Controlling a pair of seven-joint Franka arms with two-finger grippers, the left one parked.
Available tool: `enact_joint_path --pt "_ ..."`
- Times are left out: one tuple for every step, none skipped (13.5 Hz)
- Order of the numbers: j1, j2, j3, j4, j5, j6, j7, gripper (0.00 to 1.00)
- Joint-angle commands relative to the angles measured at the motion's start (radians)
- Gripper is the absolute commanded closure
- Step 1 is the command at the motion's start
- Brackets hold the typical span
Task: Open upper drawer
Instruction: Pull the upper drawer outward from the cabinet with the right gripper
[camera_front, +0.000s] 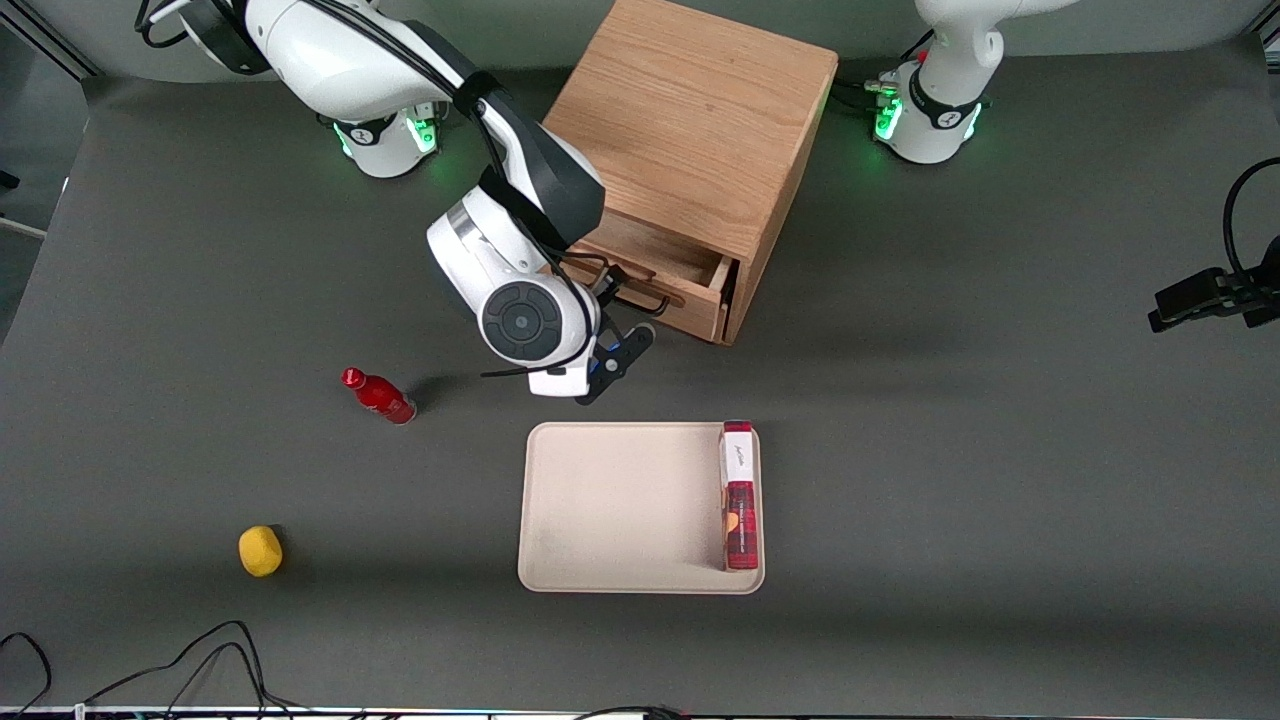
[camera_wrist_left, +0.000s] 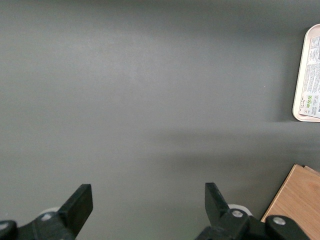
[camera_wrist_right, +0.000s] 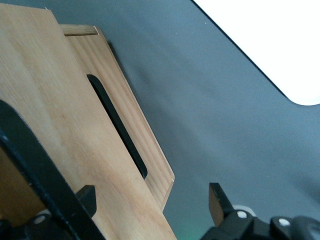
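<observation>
- Tray (camera_front: 620, 505): nearest the front camera, box (camera_front: 739, 495) along one edge; not involved.
- Gripper (camera_front: 625, 335): just in front of the drawer (camera_front: 655, 275), jaws wide, holding nothing, one finger behind the handle (camera_front: 640, 297).
- Drawer: partly out of the cabinet (camera_front: 690, 130); probably pulled by that handle.

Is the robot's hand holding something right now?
No. The hand is open and holds nothing. It sits just in front of the upper drawer, which is already pulled partly out, with one finger hooked behind the black handle.
</observation>
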Motion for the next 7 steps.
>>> enact_joint_path --pt "-0.006 0.022 -0.002 0.03 -0.026 -0.011 -0.026 0.0" --pt "-0.006 0.022 -0.002 0.032 -0.028 -0.011 -0.026 0.0" --pt "-0.006 0.022 -0.002 0.03 -0.029 -0.011 -0.026 0.0" --pt "-0.008 0.022 -0.002 0.03 -0.035 -0.011 -0.027 0.0" --pt "-0.008 0.022 -0.002 0.03 -0.038 -0.011 -0.027 0.0" --pt "-0.009 0.022 -0.002 0.03 -0.038 -0.011 -0.029 0.0" --pt "-0.018 0.022 -0.002 0.032 -0.038 -0.011 -0.049 0.0"
